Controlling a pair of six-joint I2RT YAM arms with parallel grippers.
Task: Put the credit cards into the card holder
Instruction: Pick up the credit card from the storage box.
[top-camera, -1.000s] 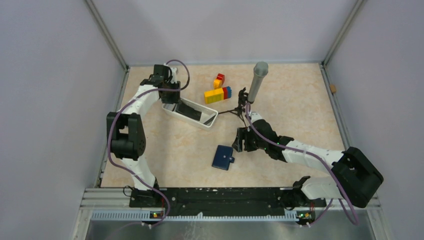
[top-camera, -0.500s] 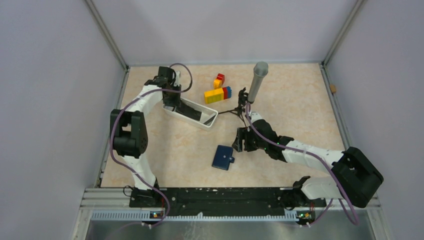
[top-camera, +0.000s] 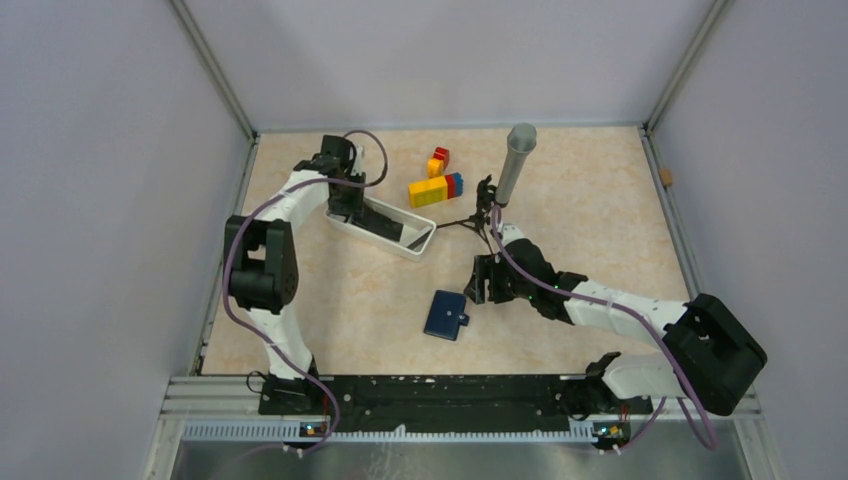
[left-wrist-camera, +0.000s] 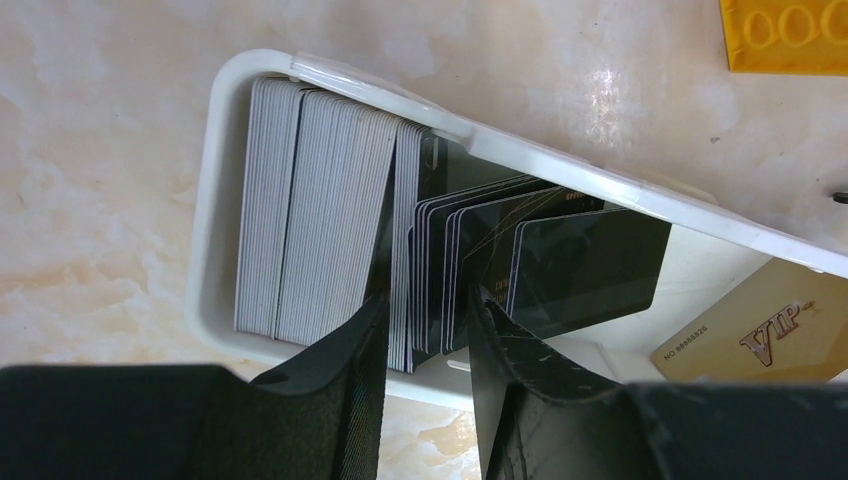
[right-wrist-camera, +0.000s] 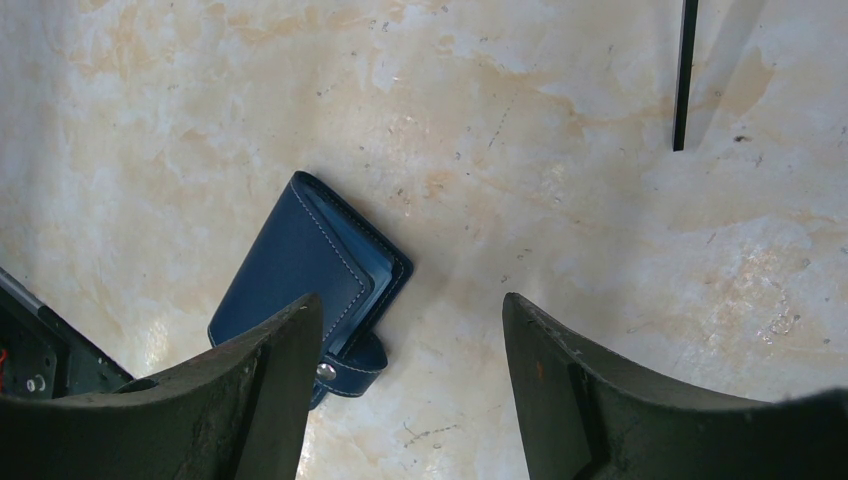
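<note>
while the left gripper (left-wrist-camera: 428, 320) is straddling a bundle of credit cards (left-wrist-camera: 560, 265) standing on edge in the white tray (left-wrist-camera: 215, 200), i cannot tell if it is clamping. the right gripper (right-wrist-camera: 410, 310) is hanging open, the card holder (right-wrist-camera: 300, 270) lying folded at its 7 o'clock, long axis 1 to 7.

Left wrist view: we read one clear word, "VIP", in dark slanted script on the gold card (left-wrist-camera: 770, 325) lying in the white tray (left-wrist-camera: 215, 200). Beside it, along the card's edge, runs a row of small dark digits, mostly 8s; we cannot fix the last ones. The dark credit cards (left-wrist-camera: 585, 265) carry faint gold print, too small to read.
</note>
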